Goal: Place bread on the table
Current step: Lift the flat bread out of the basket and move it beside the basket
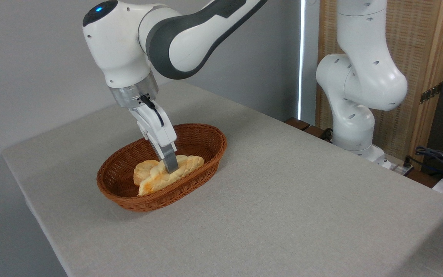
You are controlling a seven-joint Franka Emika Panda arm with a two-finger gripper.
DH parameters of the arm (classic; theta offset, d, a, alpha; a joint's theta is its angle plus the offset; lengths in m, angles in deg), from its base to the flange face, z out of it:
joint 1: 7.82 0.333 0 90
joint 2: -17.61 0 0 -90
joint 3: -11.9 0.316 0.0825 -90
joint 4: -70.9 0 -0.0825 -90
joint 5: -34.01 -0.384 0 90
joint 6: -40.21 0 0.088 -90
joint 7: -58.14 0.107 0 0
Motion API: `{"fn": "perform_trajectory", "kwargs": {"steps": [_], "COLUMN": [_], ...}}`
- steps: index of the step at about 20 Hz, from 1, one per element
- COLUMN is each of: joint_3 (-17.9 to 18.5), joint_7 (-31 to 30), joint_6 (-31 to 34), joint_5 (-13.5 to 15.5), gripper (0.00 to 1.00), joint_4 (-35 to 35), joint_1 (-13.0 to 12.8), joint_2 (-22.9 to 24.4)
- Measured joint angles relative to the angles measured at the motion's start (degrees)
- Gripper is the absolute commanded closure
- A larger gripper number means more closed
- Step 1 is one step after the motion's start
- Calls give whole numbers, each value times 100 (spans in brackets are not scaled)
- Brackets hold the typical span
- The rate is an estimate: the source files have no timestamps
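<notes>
The bread (185, 166), a long golden-yellow loaf with scalloped edges, lies tilted in the brown wicker basket (202, 144), its face turned towards the camera. A small round bun (144, 171) sits behind its left end. My gripper (170, 166) reaches down into the basket. Its near finger (170, 161) presses on the loaf's middle and the far finger is hidden behind the loaf, so the gripper looks shut on the bread. The light grey table (283, 200) carries the basket.
The basket stands left of the table's middle. My arm's white base (354, 127) rises at the far right edge, with cables and a dark device (442, 157) beside it. A wooden panel stands behind the base.
</notes>
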Motion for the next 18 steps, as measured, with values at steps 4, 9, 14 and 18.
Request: {"fn": "perform_trajectory", "kwargs": {"steps": [4, 9, 14, 18], "joint_3": [18, 301, 738, 1128], "joint_7": [0, 70, 404, 787], "joint_6": [37, 160, 386, 463], "joint_5": [6, 223, 253, 31], "gripper": [75, 74, 70, 33], "joint_4": [-112, -174, -176, -162], "joint_1": [1, 4, 13, 27], "joint_2": [87, 397, 691, 719]}}
